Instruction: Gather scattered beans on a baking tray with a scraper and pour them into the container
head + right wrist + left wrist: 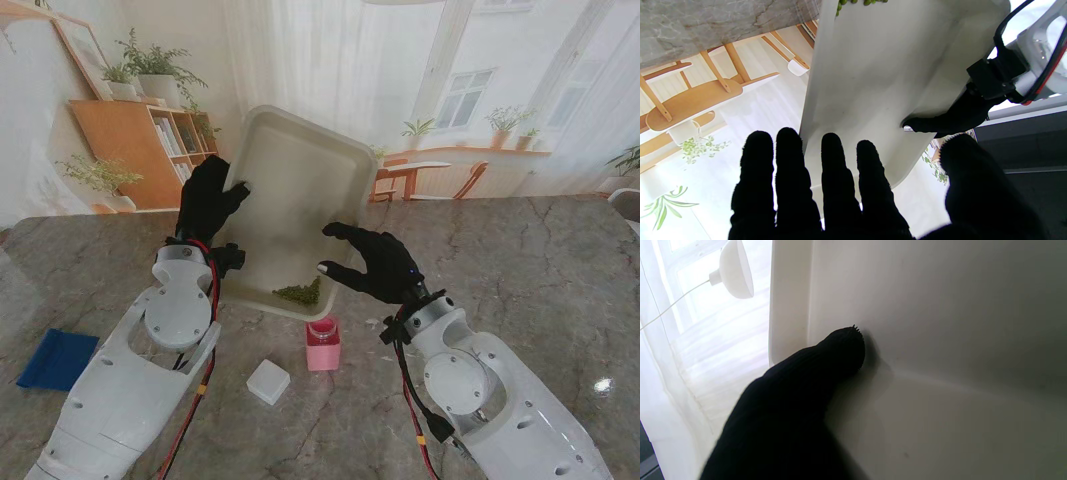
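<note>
White baking tray (pixel 290 190) is tilted steeply, gripped at its left edge by my left robot hand (pixel 207 200); green beans (pixel 299 293) are heaped at its low corner, directly over the pink container (pixel 323 345). Right robot hand (pixel 372 262) is spread, holding nothing. Pouring step, I judge; next needs more tilt, corner centred. Grey marble worktop (pixel 540 270); curtained backdrop

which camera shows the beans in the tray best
The stand view: the green beans sit piled in the low corner of the tilted tray, right over the pink container. The right wrist view catches only a few beans at its edge. The left wrist view shows only bare tray, no beans.
</note>
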Tool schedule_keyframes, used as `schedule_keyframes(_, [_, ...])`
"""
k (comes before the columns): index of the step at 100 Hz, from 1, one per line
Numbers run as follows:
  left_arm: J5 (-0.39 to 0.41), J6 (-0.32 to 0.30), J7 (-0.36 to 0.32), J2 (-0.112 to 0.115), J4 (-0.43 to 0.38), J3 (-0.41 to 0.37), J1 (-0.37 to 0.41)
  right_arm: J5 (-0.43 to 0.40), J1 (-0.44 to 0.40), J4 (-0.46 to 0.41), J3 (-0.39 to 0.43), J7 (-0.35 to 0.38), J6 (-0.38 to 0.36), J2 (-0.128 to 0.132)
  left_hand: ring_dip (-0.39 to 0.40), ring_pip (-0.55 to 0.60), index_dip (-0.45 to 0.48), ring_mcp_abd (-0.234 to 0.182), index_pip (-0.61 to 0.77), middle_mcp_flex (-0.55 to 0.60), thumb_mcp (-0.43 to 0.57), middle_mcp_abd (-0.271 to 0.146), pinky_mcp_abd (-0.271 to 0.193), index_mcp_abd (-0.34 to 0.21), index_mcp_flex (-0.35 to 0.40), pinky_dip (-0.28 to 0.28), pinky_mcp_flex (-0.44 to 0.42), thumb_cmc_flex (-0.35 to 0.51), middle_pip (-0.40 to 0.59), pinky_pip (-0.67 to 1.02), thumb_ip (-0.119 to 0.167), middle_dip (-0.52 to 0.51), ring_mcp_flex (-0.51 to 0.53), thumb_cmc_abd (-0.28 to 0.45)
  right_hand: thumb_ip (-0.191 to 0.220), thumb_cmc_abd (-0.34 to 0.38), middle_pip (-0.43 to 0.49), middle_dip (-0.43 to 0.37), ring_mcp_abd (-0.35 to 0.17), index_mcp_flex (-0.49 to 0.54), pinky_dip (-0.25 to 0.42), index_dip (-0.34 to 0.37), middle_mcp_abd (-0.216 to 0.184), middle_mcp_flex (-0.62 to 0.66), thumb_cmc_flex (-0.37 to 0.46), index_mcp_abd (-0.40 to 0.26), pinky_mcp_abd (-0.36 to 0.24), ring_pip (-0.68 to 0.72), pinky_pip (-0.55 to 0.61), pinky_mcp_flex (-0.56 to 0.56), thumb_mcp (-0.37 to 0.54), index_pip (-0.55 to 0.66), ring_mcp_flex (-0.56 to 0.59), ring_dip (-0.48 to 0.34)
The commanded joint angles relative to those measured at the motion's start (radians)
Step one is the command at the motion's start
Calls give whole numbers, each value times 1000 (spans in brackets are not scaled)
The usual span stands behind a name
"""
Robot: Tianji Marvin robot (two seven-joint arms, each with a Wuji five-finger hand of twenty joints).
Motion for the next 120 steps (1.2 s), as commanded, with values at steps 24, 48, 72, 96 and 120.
schedule_keyframes(24, [-1,-14,3,-10,-19,8,7,3,-5,-11,-8,25,-42,-1,8,-10,14,-126,23,21,51,-114,-219,39,-23,31,53,79,32,49,107,16,4,43,27,20,10,10,-112,7,20,8,-17,7,-14,-19,-1,-15,-2,-3,0,7,-2,-3])
schedule_keyframes(48, [-11,-19,14,-15,-15,13,5,-3,-1,-13,-9,50,-74,6,8,-12,14,-126,23,21,50,-112,-220,39,-24,32,53,80,31,48,106,15,4,44,27,19,10,10,-111,6,19,7,-17,8,-14,-19,-1,-14,-2,-2,1,7,-1,-2])
schedule_keyframes(72, [-18,-15,24,-19,-15,17,2,-25,-6,-26,3,51,-72,9,8,-13,14,-126,23,21,49,-113,-222,39,-24,32,53,79,31,49,106,15,4,44,27,19,10,10,-110,6,19,7,-15,8,-13,-19,0,-14,-3,-4,1,7,-2,-2])
schedule_keyframes(96, [-26,-17,40,-25,-5,25,-5,-47,-11,-34,16,51,-75,12,9,-13,14,-127,23,21,48,-114,-221,37,-24,33,53,79,31,48,107,16,5,46,27,18,9,9,-110,6,18,6,-15,8,-14,-19,0,-16,-4,-4,2,7,-4,-3])
schedule_keyframes(120, [-28,-18,39,-25,-12,30,-6,-53,-16,-45,23,48,-73,12,9,-13,14,-127,23,20,47,-113,-222,37,-24,33,53,79,30,48,107,16,5,46,26,18,9,9,-110,8,18,6,-15,8,-14,-20,1,-16,-3,-3,2,7,-3,-4])
